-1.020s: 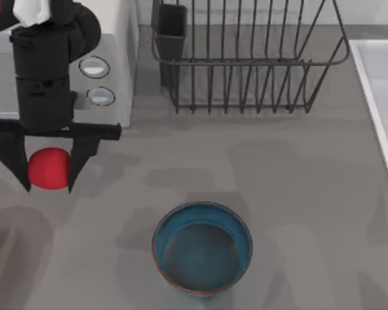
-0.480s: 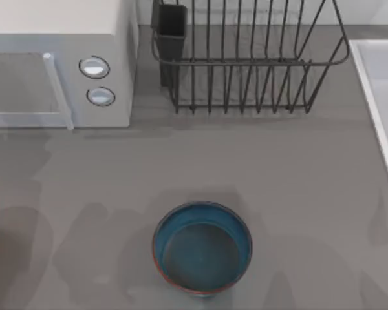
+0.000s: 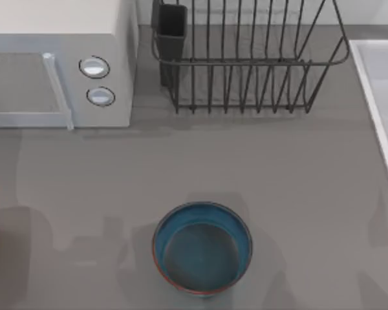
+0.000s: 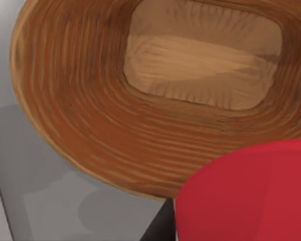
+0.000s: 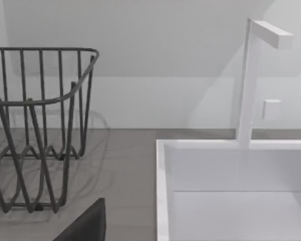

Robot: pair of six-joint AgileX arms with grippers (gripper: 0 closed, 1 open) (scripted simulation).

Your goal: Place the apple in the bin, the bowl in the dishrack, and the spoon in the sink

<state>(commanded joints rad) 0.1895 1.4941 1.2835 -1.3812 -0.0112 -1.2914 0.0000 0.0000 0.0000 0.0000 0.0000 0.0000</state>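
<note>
The left gripper's dark finger [image 4: 158,228] shows beside the smooth red apple [image 4: 246,193], apparently gripping it above the ribbed brown wooden bin [image 4: 90,115]. So the apple step looks in hand; next it needs letting go over the bin's hollow. The blue glazed bowl [image 3: 202,248] waits near the counter's front edge, the dark wire dishrack [image 3: 246,58] at its back.

Apple [image 4: 246,193]: cut off at frame edge. Woven bin [image 4: 90,100]: rim cropped. Sink [image 3: 378,97]: cropped at table's right edge.
</note>
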